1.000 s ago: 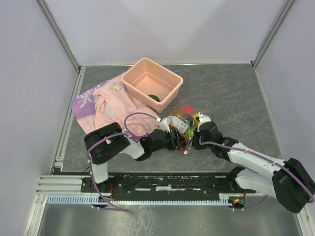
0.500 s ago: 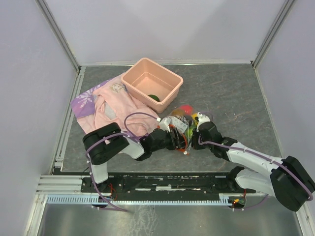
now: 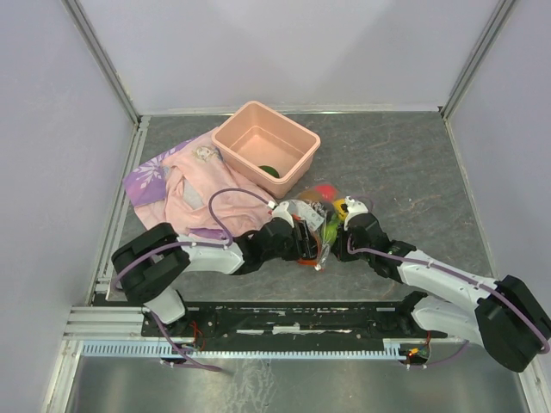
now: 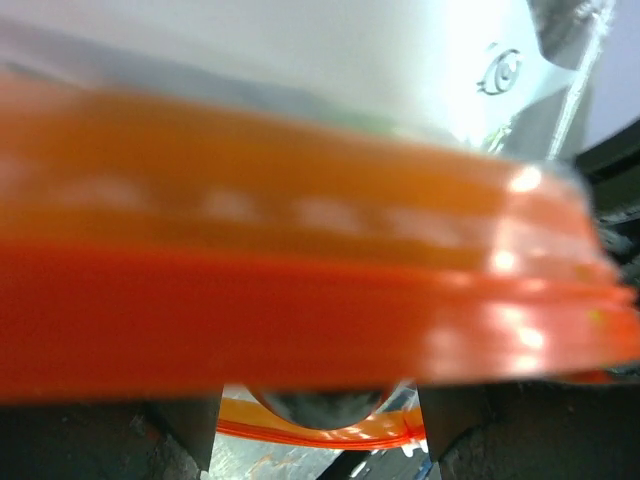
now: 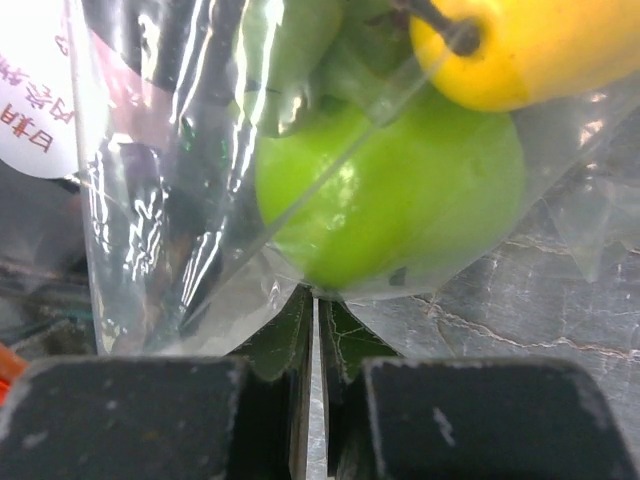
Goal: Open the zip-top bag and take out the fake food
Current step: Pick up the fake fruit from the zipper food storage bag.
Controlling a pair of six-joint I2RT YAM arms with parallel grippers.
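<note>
Grey, mottled stone-look table (image 3: 413, 163) fills the floor of a pale-walled booth, and toward its back stands a salmon-pink tub (image 3: 297, 138), the landmark for everything else. One dark green piece (image 3: 269, 170) lies inside the tub against its near wall. Left of the tub, and touching its left side, a pink-and-purple printed cloth (image 3: 172, 185) lies rumpled on the table. Just in front of the tub's near right corner, toward the arm bases, lies the zip-top bag (image 3: 312, 217), with both arms reaching in on it from either side. The fake food (image 5: 400, 190) is inside the bag: the right wrist view shows a glossy green fruit pressed against the clear film with a yellow one above it, and from overhead a red piece shows at the end of the bag nearest the tub. The right gripper (image 5: 316, 310) works the side of the bag farther right of the tub; its fingers are clenched almost together on a fold of the clear plastic just below the green fruit. The left gripper (image 4: 320, 440) is at the bag's left side, its fingers standing well apart but gripping it, with the orange-red zip strip (image 4: 300, 300) stretched broad and blurred across its camera (too close to read any detail). A white printed label (image 5: 35, 110) shows through the plastic.
</note>
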